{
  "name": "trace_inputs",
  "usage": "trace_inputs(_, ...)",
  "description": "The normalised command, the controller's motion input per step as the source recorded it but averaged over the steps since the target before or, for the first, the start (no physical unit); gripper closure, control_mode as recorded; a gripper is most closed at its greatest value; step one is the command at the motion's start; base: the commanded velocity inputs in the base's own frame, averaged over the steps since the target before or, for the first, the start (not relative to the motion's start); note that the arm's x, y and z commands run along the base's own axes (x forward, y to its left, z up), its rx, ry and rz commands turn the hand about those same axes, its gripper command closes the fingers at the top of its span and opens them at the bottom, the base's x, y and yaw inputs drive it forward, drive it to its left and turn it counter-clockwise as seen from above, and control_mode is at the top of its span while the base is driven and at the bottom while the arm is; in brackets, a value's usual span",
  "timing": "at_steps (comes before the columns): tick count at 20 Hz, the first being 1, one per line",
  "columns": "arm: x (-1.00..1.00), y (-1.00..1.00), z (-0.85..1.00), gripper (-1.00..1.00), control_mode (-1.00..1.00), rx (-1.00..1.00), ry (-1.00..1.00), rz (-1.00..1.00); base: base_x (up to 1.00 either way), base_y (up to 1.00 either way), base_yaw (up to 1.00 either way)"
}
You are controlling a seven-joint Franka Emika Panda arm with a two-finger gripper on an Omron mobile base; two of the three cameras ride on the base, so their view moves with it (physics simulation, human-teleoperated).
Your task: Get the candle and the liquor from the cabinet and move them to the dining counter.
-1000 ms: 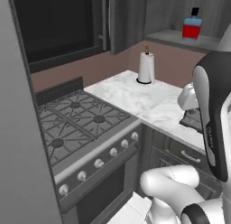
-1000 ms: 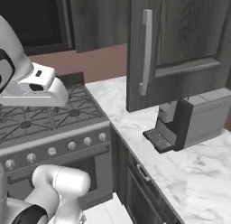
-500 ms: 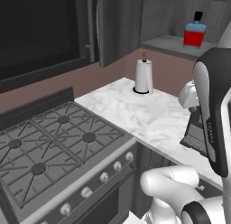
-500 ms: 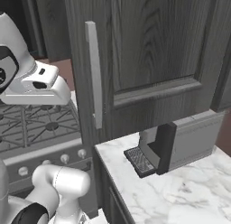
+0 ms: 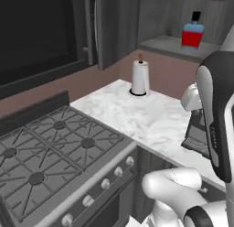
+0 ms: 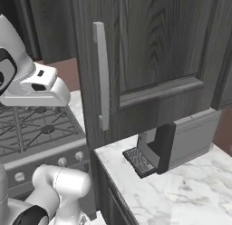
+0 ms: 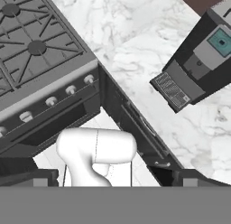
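Observation:
The liquor [image 5: 192,33], a red and blue bottle with a black cap, stands on the bottom shelf of the open cabinet [image 5: 167,44] at the upper right of the left base view. The cabinet's dark door [image 6: 154,47] with its silver bar handle [image 6: 102,74] hangs open in front of the right base view. My gripper [image 7: 115,177] is open and holds nothing. It points down over the floor, well below and short of the shelf. The candle and the dining counter are out of view.
A paper towel roll [image 5: 140,78] stands on the marble worktop [image 5: 137,116] under the cabinet. A dark coffee machine [image 6: 174,144] sits on the same worktop to the right. The gas stove [image 5: 45,148] lies to the left, below a black microwave [image 5: 36,34].
Both base views have shifted: the base has driven closer to the worktop and cabinet, so the shelf and door look larger. The gripper stays open.

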Motion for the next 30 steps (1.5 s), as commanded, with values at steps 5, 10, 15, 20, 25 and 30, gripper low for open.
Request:
trace_inputs(5,0.0,0.0,0.0,-1.0,1.0,0.0,0.0,0.0,0.53,0.01,-0.32)
trace_inputs(10,0.0,0.0,0.0,-1.0,1.0,0.0,0.0,0.0,0.5,0.09,-0.34)
trace_inputs(15,0.0,0.0,0.0,-1.0,1.0,0.0,0.0,0.0,0.42,0.2,-0.37)
trace_inputs(20,0.0,0.0,0.0,-1.0,1.0,0.0,0.0,0.0,0.28,0.17,-0.43)
trace_inputs(25,0.0,0.0,0.0,-1.0,1.0,0.0,0.0,0.0,0.22,0.12,-0.45)
trace_inputs(30,0.0,0.0,0.0,-1.0,1.0,0.0,0.0,0.0,0.32,0.13,-0.46)
